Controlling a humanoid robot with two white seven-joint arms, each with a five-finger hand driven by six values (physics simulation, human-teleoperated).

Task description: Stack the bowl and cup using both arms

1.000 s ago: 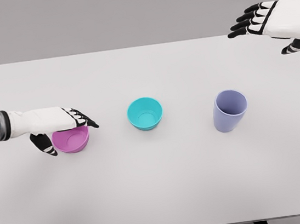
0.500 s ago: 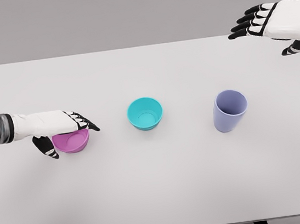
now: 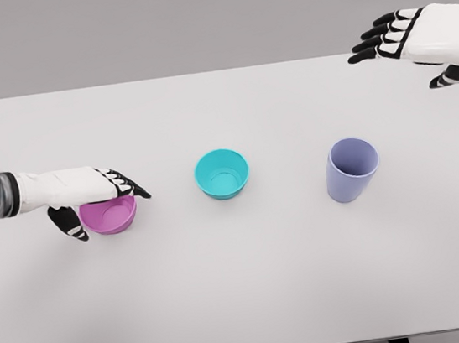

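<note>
Left hand (image 3: 88,190) at the pink bowl (image 3: 109,215), fingers laid over its far rim and thumb down its near left side; closing around the bowl, grip not confirmed, bowl resting upright on the table (image 3: 245,288). Teal bowl (image 3: 222,173) at centre, directly to the right of the left hand, mouth up. Lavender cup (image 3: 351,169) further right, upright, long axis vertical. Right hand (image 3: 406,34) raised beyond the far right edge, fingers spread and empty, well apart from the cup yet the nearer of the two hands to it. Likely next: pink bowl carried rightward toward the teal bowl
</note>
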